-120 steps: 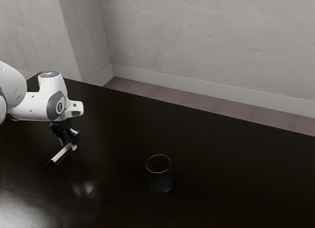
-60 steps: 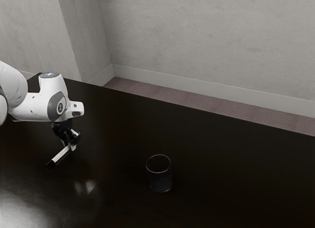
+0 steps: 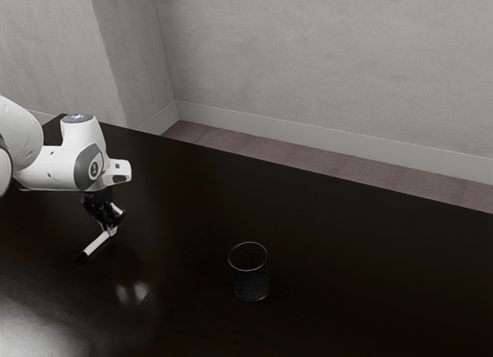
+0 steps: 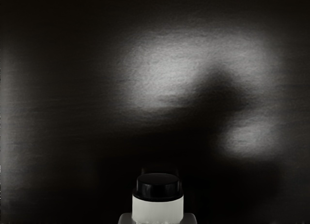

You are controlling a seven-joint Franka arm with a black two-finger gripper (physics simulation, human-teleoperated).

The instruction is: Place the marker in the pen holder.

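At the exterior view's left, the marker (image 3: 96, 244) slants down toward the near left, its black end (image 3: 81, 258) lowest; I cannot tell whether that end clears the worktop (image 3: 347, 280). If it doesn't, a low sweep to the right could drag it and twist the marker in its grip. The end effector (image 3: 112, 230) is closed on the marker at its upper, right-hand end, so most of the length sticks out and could pivot or slip on a knock. Well apart, to the right and nearer, stands the clear pen holder (image 3: 251, 286), upright, the marker outside it. Carried over at this slant, the marker would probably catch the rim and tip or push the holder; it likely needs turning steeper first.
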